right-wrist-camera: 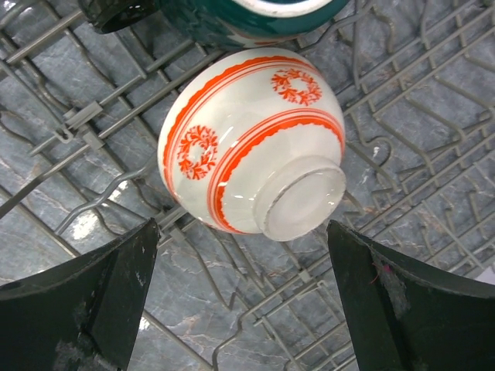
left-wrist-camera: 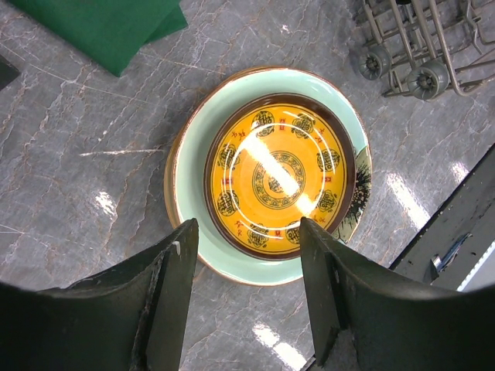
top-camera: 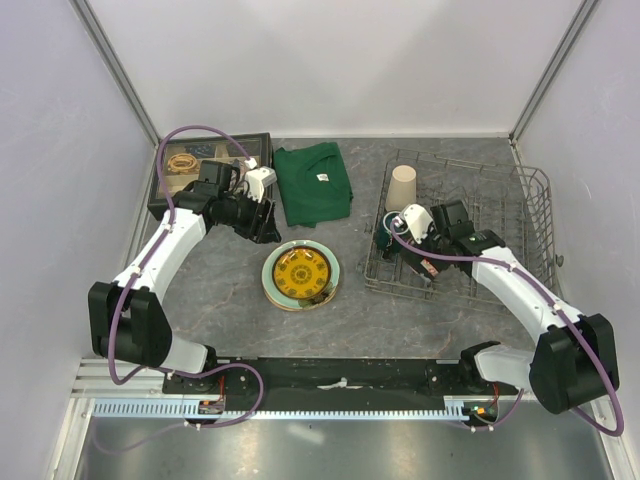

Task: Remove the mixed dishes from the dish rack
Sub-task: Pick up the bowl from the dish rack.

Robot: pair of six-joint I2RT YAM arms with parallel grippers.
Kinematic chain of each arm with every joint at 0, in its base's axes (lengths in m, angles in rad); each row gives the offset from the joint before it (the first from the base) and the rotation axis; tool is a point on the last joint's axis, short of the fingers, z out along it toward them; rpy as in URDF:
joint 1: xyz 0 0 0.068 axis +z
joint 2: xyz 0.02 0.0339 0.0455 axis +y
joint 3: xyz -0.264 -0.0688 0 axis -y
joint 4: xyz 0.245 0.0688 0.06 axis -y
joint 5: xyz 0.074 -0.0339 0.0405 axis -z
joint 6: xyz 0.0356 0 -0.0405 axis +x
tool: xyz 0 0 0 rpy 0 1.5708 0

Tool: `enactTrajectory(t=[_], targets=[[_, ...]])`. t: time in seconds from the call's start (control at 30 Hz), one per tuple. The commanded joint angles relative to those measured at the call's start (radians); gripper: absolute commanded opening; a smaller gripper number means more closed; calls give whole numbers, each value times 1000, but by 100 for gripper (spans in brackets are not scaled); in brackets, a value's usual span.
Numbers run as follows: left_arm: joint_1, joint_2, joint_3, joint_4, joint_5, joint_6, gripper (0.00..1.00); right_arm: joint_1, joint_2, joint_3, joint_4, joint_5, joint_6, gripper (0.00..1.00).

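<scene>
My left fingers point(top-camera: 265, 222) are partly open and hold nothing; they hang above a stack of plates on the bench point(top-camera: 230, 300), between the cloth and the near edge. On top of that stack is the small yellow plate point(left-wrist-camera: 278, 176) with its dark rim, sitting inside the pale green plate point(left-wrist-camera: 193, 182), and a thin cream plate point(left-wrist-camera: 169, 166) shows only as an edge under the green one on its left side. The folded green cloth point(top-camera: 313, 183) lies flat behind the stack, and a black tray point(top-camera: 255, 143) stands beside the cloth at the back left. My right fingers point(top-camera: 433, 257) are wide apart and empty, down inside the wire rack point(top-camera: 520, 215) near its left side. Between them, but touching neither, the red-and-white bowl point(right-wrist-camera: 247, 139) lies tipped on the rack's wires with its foot turned up towards my wrist camera. Just beyond the bowl is the dark green mug point(right-wrist-camera: 255, 19), mostly cut off by the picture's edge. The beige tumbler point(top-camera: 402, 186) stands mouth down in the rack's back left corner.
</scene>
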Motion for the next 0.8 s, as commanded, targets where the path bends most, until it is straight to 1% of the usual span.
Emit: enactTrajectory(t=[0.0,0.2,0.27,0.3,0.33,0.4,0.43,0.47,0.77], targets=[[1,-18,36,-3,36,34,62,3,-10,8,41,23,-31,98],[1,-26,22,-5,50,36,62,-5,8,28,38,15,-60,98],[1,-29,19,-5,50,39,62,-31,17,42,35,-30,-80,98],[1,-31,16,-3,48,42,62,-48,25,51,29,-59,-88,98],[1,-34,16,-3,50,44,62,-95,31,74,22,-127,-93,98],[1,-34,11,-3,50,44,62,-152,60,104,-7,-205,-112,98],[1,-34,11,-5,50,44,62,-205,74,135,-20,-239,-122,98],[1,-34,10,-3,53,44,62,-227,86,151,-32,-291,-134,98],[1,-24,10,-5,53,45,62,-369,240,266,-164,-538,-255,96]])
